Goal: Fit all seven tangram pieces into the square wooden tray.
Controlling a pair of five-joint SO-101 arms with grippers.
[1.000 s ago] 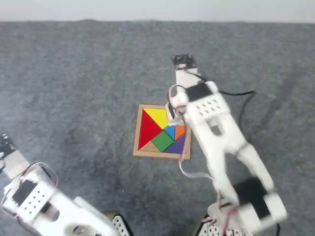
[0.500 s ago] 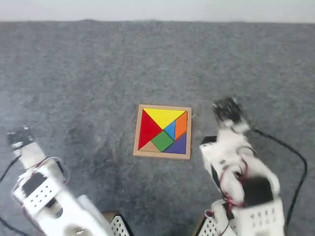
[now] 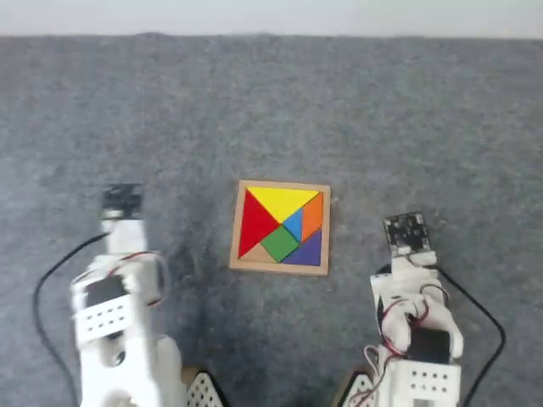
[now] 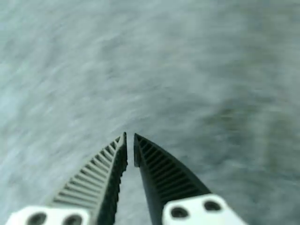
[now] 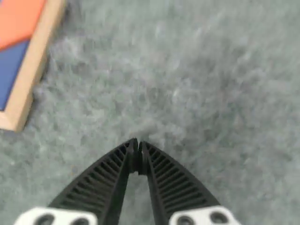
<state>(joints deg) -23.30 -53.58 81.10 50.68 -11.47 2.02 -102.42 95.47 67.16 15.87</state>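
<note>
Grey felt table (image 3: 170, 110): both grippers closed and empty, tray nearly or fully packed.

Left gripper (image 4: 130, 136): jaws drawn together with a hairline gap at the tips, holding nothing, above bare felt. Right gripper (image 5: 137, 140): jaws closed tip to tip, holding nothing, near the tray's corner. The square wooden tray (image 3: 280, 267) lies flat between the two arms, apart from both. Count: one tray, two arms, six coloured pieces seated in it, namely yellow triangle (image 3: 282, 202), red triangle (image 3: 254, 225), green square (image 3: 279, 242), blue triangle (image 3: 293, 225), orange piece (image 3: 312, 217), and purple triangle (image 3: 307, 249). A tan triangle (image 3: 252, 252) fills the remaining corner, and it cannot be told whether this is a seventh piece or bare tray floor. Judged step: final check. If it is a gap, the last piece must first be found.
</note>
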